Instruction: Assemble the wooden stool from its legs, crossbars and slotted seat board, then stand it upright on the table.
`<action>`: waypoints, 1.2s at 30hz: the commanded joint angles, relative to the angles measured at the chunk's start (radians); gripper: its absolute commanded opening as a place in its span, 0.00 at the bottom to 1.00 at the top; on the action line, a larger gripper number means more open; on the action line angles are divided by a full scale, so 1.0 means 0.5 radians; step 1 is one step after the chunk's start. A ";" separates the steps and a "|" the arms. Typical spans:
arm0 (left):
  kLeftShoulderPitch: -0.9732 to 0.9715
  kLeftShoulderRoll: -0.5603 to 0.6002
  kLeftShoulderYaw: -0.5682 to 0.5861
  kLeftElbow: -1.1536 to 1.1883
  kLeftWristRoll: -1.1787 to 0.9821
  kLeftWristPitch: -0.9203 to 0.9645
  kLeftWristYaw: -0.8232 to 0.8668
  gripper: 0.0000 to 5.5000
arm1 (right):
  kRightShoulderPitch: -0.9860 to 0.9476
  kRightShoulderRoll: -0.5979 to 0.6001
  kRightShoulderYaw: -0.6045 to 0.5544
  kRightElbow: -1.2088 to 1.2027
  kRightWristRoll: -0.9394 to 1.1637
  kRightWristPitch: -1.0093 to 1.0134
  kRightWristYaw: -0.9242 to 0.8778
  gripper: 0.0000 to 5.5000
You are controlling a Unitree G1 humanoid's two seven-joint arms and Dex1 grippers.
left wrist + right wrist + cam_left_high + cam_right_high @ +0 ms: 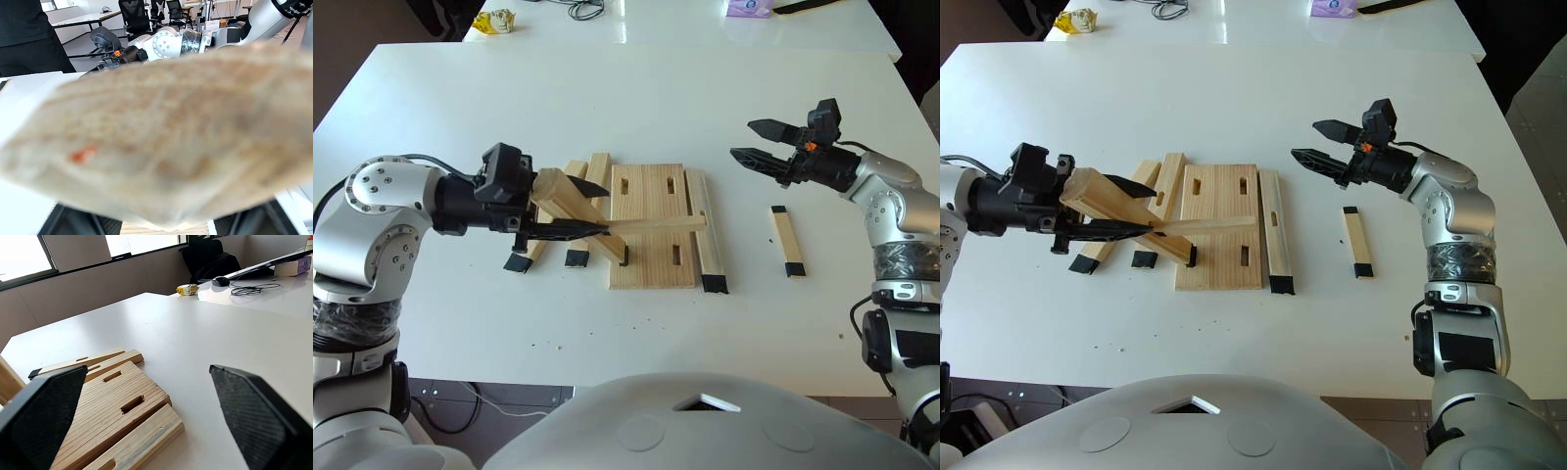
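**Left tool grips a leg at the seat board; right tool open and empty**

Head views: The slotted seat board [651, 196] lies flat near the middle of the white desk [636, 88]. The left tool [592, 209] is closed on the thick end of the held leg [558, 196]. This leg slants down to a black foot at the board's left edge. A thin crossbar [656, 225] runs from it across the board; I cannot tell whether the two are joined. Two more legs [597, 171] lie side by side just left of the board. An edge leg [703, 230] lies along the board's right side, and a loose short crossbar rests well apart to the right. The right tool [749, 140] hovers above the desk to the right of the board, spread wide with nothing in it.

Left wrist view: The held leg's blurred wood [161, 137] sits right at the lens, with the tool's dark fingers [73, 223] on either side beneath it. The right arm [166, 44] shows far off.

Right wrist view: Two black fingers [44, 416] stand wide apart and empty. Between them lie the seat board [117, 411] and bare desk.
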 commanded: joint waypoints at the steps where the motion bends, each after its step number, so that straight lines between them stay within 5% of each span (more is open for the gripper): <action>1: -0.081 0.020 -0.073 0.045 0.079 -0.012 -0.030 0.37 | 0.009 0.016 -0.011 0.005 -0.007 -0.009 -0.012 0.83; 9: -0.124 -0.014 -0.262 0.073 0.203 -0.092 -0.079 0.37 | 0.032 0.038 -0.008 -0.027 -0.004 0.001 -0.025 0.83; 23: 0.363 -0.003 -0.501 -0.097 0.371 -0.165 0.169 0.37 | 0.220 0.105 -0.022 -0.209 0.044 0.027 -0.150 0.83; 36: 0.102 0.174 -0.521 0.283 0.409 -0.187 -0.011 0.37 | 0.484 0.253 -0.068 -0.429 0.093 0.019 -0.357 0.83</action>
